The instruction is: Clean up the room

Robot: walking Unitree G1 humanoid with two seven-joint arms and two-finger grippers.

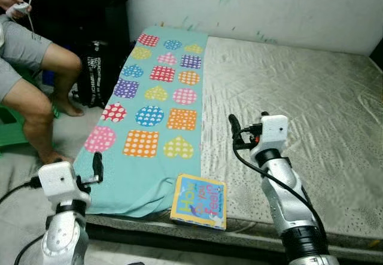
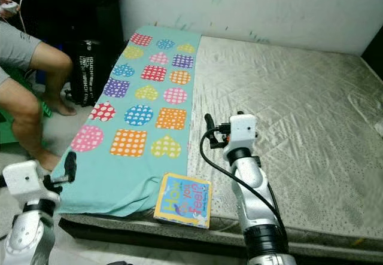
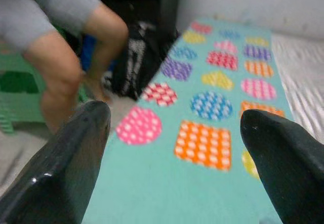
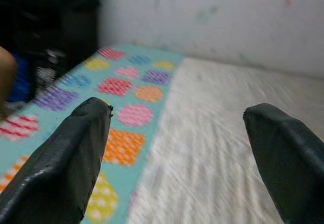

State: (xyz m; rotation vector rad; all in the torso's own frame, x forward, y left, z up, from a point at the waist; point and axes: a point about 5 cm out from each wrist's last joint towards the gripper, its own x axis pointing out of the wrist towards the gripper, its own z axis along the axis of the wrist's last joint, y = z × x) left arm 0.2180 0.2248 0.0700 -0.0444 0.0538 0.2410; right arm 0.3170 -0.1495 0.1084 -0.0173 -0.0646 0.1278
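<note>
A colourful picture book lies flat at the front edge of the grey mattress, partly over the hem of a teal blanket printed with dotted hearts, squares and circles. My right gripper hovers open above the mattress, a little behind and to the right of the book; its fingers are spread wide with nothing between them. My left gripper is held open beside the blanket's front left corner, over the bed's edge. The blanket lies beyond its parted fingers.
A person sits at the far left with bare legs close to the bed, holding a white object. A black bag stands between the legs and the mattress, and a green stool is behind them. A marked white wall backs the bed.
</note>
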